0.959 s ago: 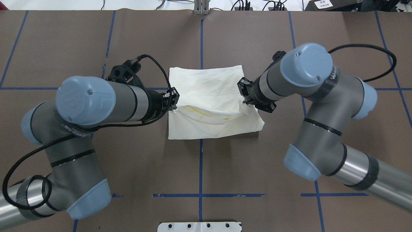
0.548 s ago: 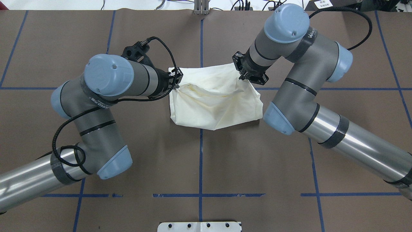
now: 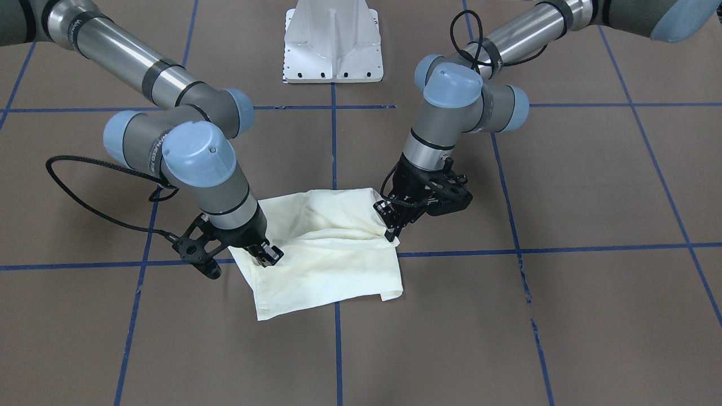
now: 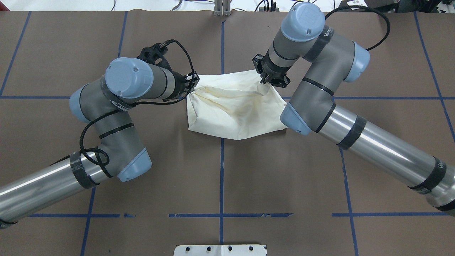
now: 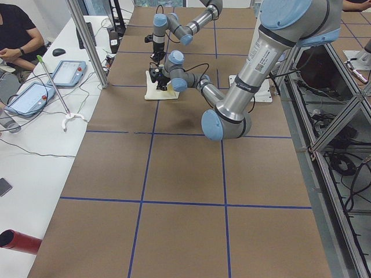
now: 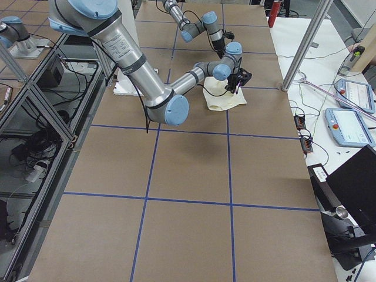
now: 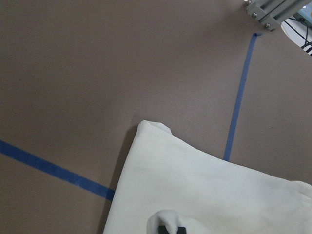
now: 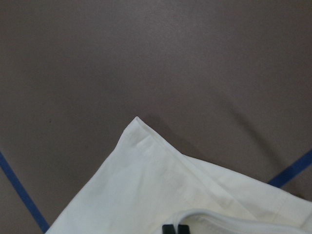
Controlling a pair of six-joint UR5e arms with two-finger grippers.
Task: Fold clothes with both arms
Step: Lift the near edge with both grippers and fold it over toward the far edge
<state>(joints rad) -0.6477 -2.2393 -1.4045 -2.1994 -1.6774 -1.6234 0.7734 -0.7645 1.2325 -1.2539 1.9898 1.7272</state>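
The cream-white shirt (image 4: 234,110) lies folded in a bunch at the far middle of the brown table, plain side up, with no print showing. My left gripper (image 4: 192,89) is shut on the shirt's left upper corner. My right gripper (image 4: 265,79) is shut on the right upper corner. From the front, the left gripper (image 3: 390,231) and right gripper (image 3: 269,256) each pinch a raised fold of the shirt (image 3: 333,265). Each wrist view shows the shirt (image 7: 204,195) (image 8: 146,195) flat below, with lifted cloth at the bottom edge.
The white pedestal base (image 3: 333,42) stands at the robot's side of the table. Blue tape lines (image 4: 221,177) grid the brown table cover. A person (image 5: 17,35) sits at a side bench with tablets (image 5: 68,72), beyond the far table edge.
Both grippers have carried the shirt's near edge away from the robot toward the far edge, doubling the cloth over. Both arms have stretched further forward.
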